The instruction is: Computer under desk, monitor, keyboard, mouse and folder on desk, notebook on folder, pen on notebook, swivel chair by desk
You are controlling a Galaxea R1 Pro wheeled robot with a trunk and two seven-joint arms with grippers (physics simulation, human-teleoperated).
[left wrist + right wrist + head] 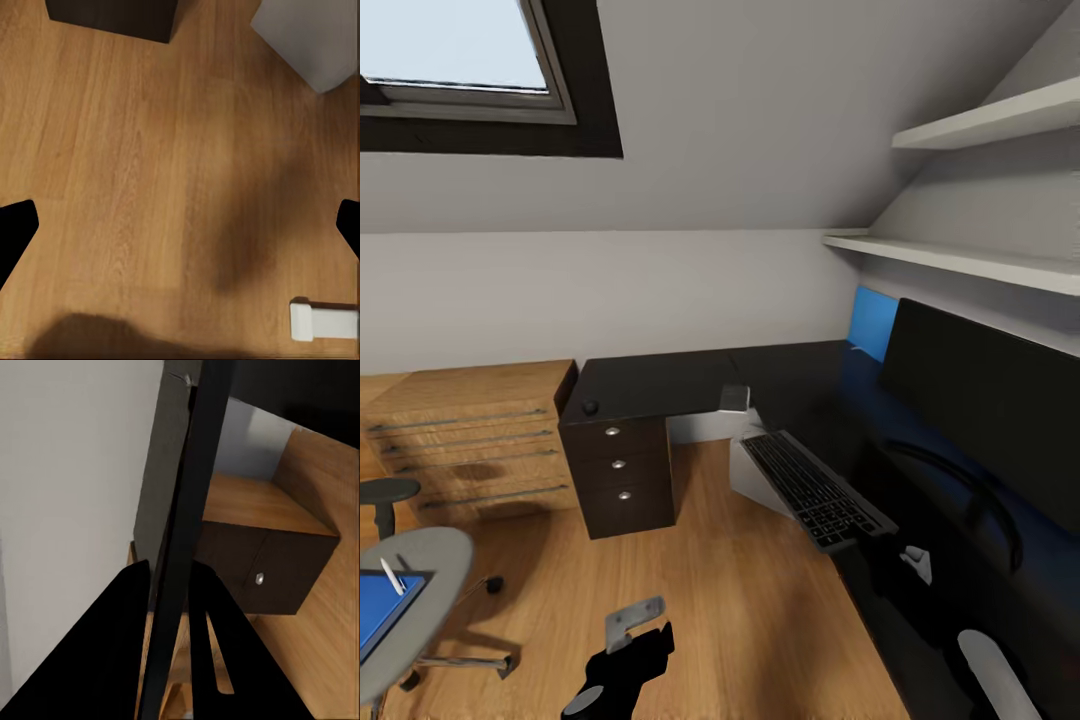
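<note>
Clearly right jaws (171, 607) clamp keyboard (815, 487) edge; left jaws (180, 225) wide open

The black L-shaped counter (660, 385) carries the large black monitor (980, 400), standing upright near the wall, and a small dark mouse (591, 408) on its far arm. The slim black keyboard (815, 488) lies at the counter's edge and partly hangs over it. The grey computer (760, 475) stands underneath. On the grey swivel chair (420, 580) lies the blue folder (385, 605) with the whitish pen (392, 577) on top.

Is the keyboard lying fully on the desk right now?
No, the keyboard overhangs the desk edge, its far end sticking out.
</note>
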